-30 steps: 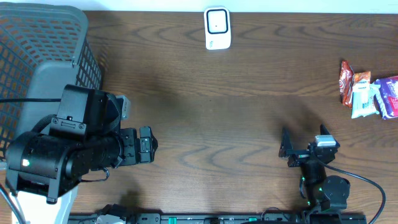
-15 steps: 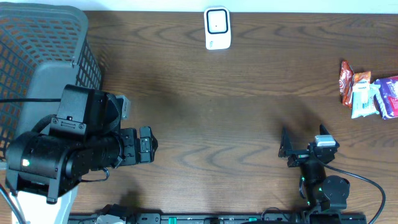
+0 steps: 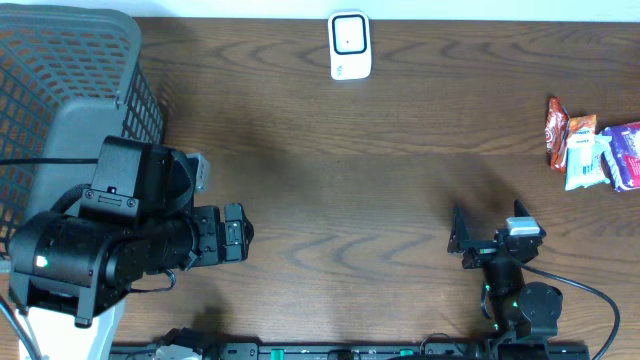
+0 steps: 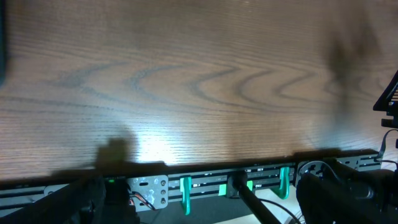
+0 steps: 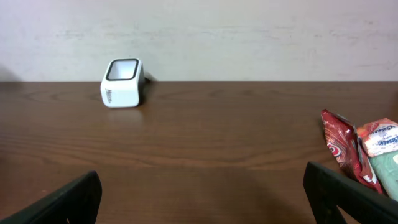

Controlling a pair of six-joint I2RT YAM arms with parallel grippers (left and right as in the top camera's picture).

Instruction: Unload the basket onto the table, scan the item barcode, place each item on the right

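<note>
Overhead, not left wrist: scanner (image 3: pixel 350 45), snacks (image 3: pixel 592 146)

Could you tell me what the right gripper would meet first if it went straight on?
Probably nothing: the right gripper aims over bare dark wooden table, between the white box-shaped scanner and the red snack packet.

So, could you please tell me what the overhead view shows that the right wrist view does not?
Only the overhead view shows the grey basket at the left edge and the bulky left arm. The right wrist view shows more of the pale wall behind the table and the side face of the white scanner. Both show the scanner at the table's far edge, the snack packets on the right, bare wood between them, and the right gripper, open.
</note>
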